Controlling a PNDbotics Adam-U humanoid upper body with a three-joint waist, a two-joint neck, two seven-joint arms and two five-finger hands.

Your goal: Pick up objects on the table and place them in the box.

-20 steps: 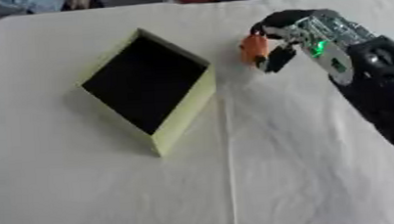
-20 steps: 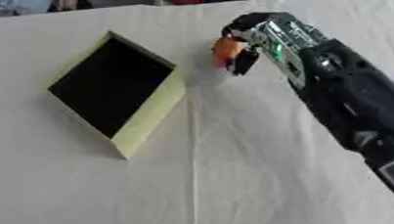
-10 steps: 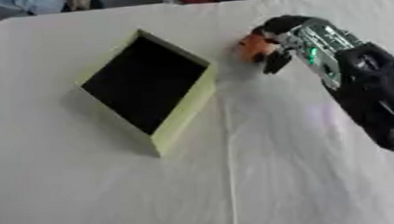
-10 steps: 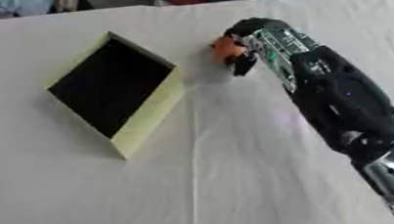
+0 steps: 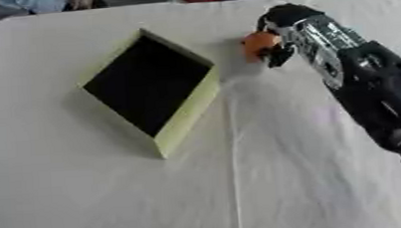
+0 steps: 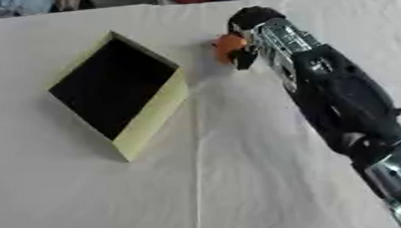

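A small orange object [image 5: 257,43] is held in my right hand [image 5: 282,30], whose fingers curl round it just above the white cloth. The black and silver right arm [image 6: 343,102] runs in from the lower right. The box [image 5: 154,88], pale yellow outside and black inside, lies open to the left of the hand; its nearest corner is a short way from the orange object. My left hand shows in no view.
The white cloth [image 5: 243,183] covers the whole table, with a crease running down the middle. People sit at the far edge, away from the objects.
My right hand has stayed in about the same place with the orange object, no closer to the box. The box has not moved.
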